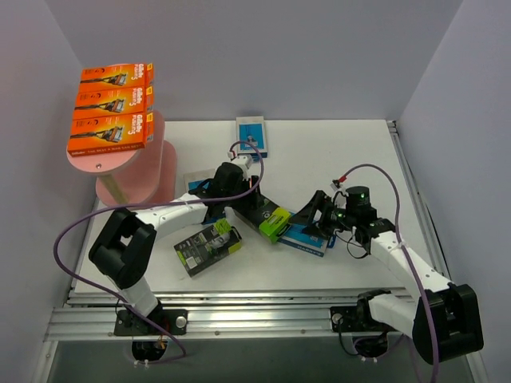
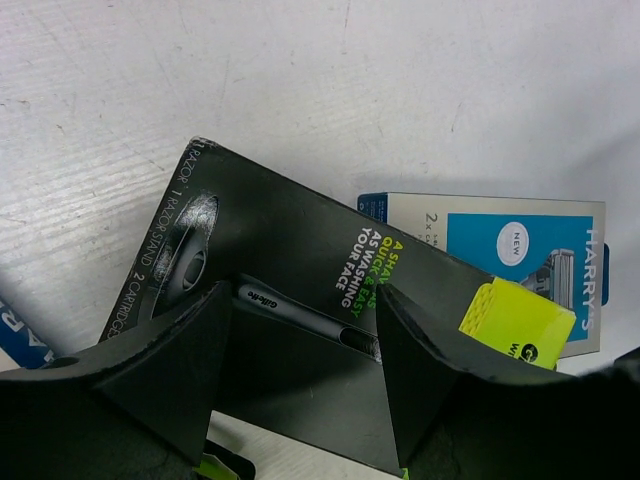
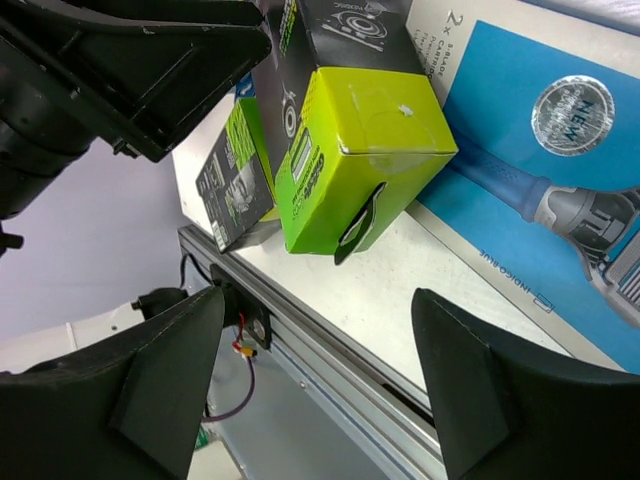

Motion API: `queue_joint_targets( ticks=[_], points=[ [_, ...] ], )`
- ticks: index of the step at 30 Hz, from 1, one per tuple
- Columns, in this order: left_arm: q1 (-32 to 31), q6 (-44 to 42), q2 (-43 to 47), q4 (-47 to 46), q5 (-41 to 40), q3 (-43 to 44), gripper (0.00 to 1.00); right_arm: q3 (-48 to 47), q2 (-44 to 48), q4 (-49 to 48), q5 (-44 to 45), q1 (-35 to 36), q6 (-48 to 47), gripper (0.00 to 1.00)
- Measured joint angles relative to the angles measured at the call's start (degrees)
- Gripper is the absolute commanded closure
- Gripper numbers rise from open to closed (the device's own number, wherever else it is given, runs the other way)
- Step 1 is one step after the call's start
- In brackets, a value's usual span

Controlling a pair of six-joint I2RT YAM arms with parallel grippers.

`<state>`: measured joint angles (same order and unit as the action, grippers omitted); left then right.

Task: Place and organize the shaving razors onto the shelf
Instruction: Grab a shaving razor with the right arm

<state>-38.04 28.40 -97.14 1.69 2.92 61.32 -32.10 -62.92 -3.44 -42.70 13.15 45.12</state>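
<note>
The pink shelf point(image 1: 128, 159) stands at the far left with three orange razor packs point(image 1: 112, 100) on its top board. A black pack with a lime end point(image 1: 267, 217) lies tilted at mid-table, resting on a blue-and-grey pack point(image 1: 307, 237). My left gripper point(image 1: 242, 201) is open, its fingers straddling the black pack point(image 2: 290, 230) from above; in the left wrist view the gripper point(image 2: 305, 300) sits low over it. My right gripper point(image 1: 313, 214) is open and empty, just right of the lime end point(image 3: 360, 150), over the blue pack point(image 3: 520, 150); the wrist view shows it point(image 3: 318, 300) above the table's front edge.
A second black-and-lime pack point(image 1: 207, 247) lies near the front left. One blue pack point(image 1: 251, 134) lies at the far middle, another point(image 1: 194, 183) is partly under my left arm. The metal rail point(image 1: 239, 307) runs along the front edge. Walls close in on both sides.
</note>
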Motion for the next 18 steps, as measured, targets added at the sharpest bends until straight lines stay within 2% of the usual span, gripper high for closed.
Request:
queue_joint_targets(
  ticks=[11,18],
  points=[
    [0.1,1.1,-0.5,-2.7,0.3,-0.9,0.35,5.9,0.8,-3.7,3.7,0.5,5.7,0.24],
    [0.2,1.2,-0.5,-2.8,0.4,-0.9,0.35,6.0,0.3,-8.5,8.4,4.4,9.7,0.21]
  ],
)
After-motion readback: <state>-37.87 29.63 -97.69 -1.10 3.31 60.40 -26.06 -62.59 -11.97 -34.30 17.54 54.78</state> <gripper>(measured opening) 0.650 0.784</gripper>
